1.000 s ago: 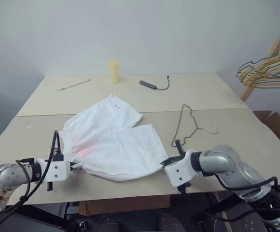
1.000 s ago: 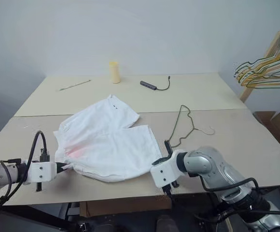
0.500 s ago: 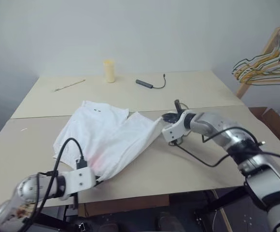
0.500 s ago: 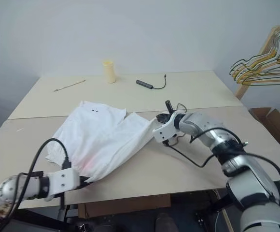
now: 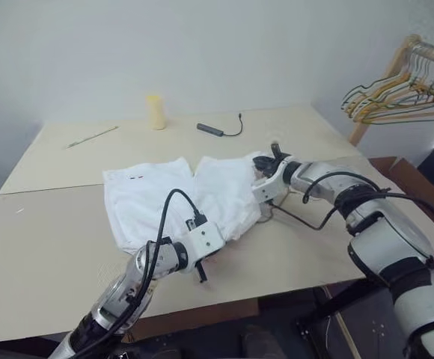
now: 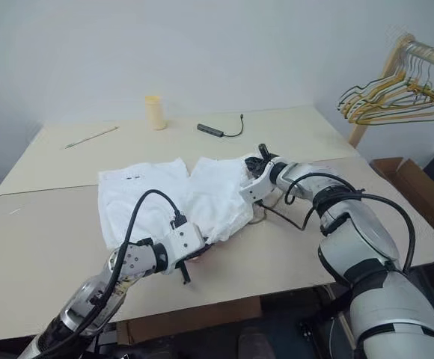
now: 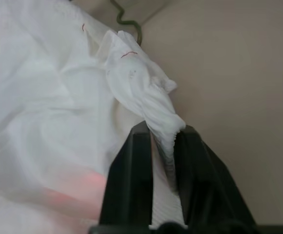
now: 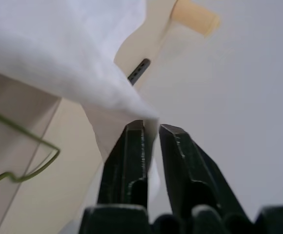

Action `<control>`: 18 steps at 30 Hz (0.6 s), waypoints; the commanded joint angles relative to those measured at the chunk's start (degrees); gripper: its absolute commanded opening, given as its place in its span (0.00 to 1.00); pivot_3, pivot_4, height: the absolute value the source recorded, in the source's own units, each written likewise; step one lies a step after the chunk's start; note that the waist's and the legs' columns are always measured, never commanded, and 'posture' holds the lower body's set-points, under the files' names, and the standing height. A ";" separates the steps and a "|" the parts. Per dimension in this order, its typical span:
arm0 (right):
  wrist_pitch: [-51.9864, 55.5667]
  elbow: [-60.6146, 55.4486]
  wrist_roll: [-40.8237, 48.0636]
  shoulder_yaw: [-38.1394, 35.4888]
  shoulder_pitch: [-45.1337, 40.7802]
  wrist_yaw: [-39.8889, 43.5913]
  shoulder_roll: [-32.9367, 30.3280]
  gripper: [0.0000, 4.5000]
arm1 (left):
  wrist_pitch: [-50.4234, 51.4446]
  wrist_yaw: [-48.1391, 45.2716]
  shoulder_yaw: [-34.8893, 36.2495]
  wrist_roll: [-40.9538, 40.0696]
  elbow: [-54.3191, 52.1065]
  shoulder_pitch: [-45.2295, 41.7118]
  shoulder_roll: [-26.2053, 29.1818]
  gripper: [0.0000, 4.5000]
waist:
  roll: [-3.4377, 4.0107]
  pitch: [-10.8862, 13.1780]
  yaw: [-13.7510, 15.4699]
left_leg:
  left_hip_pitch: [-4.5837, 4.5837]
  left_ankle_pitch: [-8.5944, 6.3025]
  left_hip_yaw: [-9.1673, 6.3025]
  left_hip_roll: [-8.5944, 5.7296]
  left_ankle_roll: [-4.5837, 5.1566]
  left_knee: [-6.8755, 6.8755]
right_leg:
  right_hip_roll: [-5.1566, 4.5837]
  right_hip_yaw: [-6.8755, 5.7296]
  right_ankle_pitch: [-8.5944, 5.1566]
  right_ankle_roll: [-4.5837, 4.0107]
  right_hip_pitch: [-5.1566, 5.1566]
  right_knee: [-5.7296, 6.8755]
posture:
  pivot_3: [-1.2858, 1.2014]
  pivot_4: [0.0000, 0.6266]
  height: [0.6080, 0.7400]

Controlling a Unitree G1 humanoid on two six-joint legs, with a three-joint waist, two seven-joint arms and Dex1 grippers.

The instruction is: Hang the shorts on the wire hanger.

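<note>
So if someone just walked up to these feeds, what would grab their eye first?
The white shorts, bunched mid-table, with both arms at them: the left gripper pinches the gathered waistband at the near edge, the right gripper has a fold between its fingers at the far right corner. Next, the wire hanger lying on the table partly under that corner.

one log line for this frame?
shorts: on table, over hanger | left gripper: pinching waistband | right gripper: fabric edge between fingers

One shorts [image 5: 179, 194], one wire hanger [image 8: 19, 151]
</note>
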 commanded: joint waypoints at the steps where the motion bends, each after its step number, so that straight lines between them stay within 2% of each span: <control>1: 2.13 0.39 0.36 -0.05 -0.88 -0.75 -1.11 0.55 | -2.27 0.38 0.31 0.39 0.03 -1.91 -0.38 0.46 | 0.00 0.00 -0.64 | 0.01 0.00 0.01 -0.01 0.00 0.00 | 0.00 0.04 0.01 0.02 0.01 0.00 | 0.47 0.00 1.00; 5: 0.66 0.12 2.04 -0.99 -1.10 4.11 -3.81 0.86 | -1.78 -3.03 2.35 -2.67 -3.19 -1.33 1.22 0.76 | 0.00 0.00 -1.03 | 0.02 0.00 0.02 -0.03 0.00 0.00 | -0.01 0.13 0.03 0.07 0.01 -0.03 | 0.47 0.00 1.00; 7: -1.61 -0.84 5.27 -3.10 -0.91 10.19 -5.72 1.00 | -1.23 -5.84 5.50 -6.34 -5.69 -0.14 3.24 0.90 | 0.01 0.01 -1.33 | 0.00 0.00 0.02 -0.02 0.00 0.00 | -0.01 0.13 0.03 0.08 -0.02 -0.04 | 0.46 0.00 1.00; 8: -3.24 -1.81 8.09 -4.85 -0.59 14.73 -6.91 1.00 | -1.48 -8.10 7.96 -9.02 -7.02 0.86 5.01 0.97 | 0.01 0.01 -1.56 | 0.00 0.00 0.02 -0.03 0.00 0.00 | -0.01 0.14 0.03 0.09 -0.02 -0.04 | 0.46 0.00 1.00; 11: -3.86 -10.56 24.32 -14.14 3.84 33.74 -9.30 1.00 | -5.27 -16.20 18.65 -18.72 -9.13 5.70 10.90 0.99 | 0.01 0.01 -2.45 | 0.03 -0.02 0.01 0.01 0.03 -0.01 | 0.01 0.14 0.02 0.10 0.01 -0.07 | 0.46 0.00 1.00; 13: 2.27 -23.64 35.12 -19.14 9.52 45.01 -10.08 1.00 | -7.03 -17.89 25.64 -22.35 -7.41 7.59 12.98 0.99 | 0.01 0.01 -2.90 | 0.06 -0.03 0.00 0.05 0.05 -0.01 | 0.01 0.14 0.02 0.11 0.05 -0.07 | 0.46 0.00 1.00; 15: 13.38 -41.79 44.89 -22.57 17.00 54.32 -9.76 1.00 | -9.17 -18.70 31.68 -23.20 -3.88 9.02 15.71 0.99 | 0.01 0.01 -3.10 | 0.11 -0.03 -0.01 0.09 0.05 -0.01 | 0.03 0.15 0.01 0.13 0.14 -0.08 | 0.47 0.00 1.00; 18: 29.85 -63.31 51.30 -24.25 24.82 60.46 -6.47 1.00 | -12.54 -18.89 36.60 -21.09 1.72 10.52 20.16 0.99 | 0.09 0.06 -3.25 | 0.26 -0.06 -0.02 0.17 0.08 -0.03 | 0.13 0.17 -0.16 0.39 0.54 -0.05 | 0.47 0.00 1.00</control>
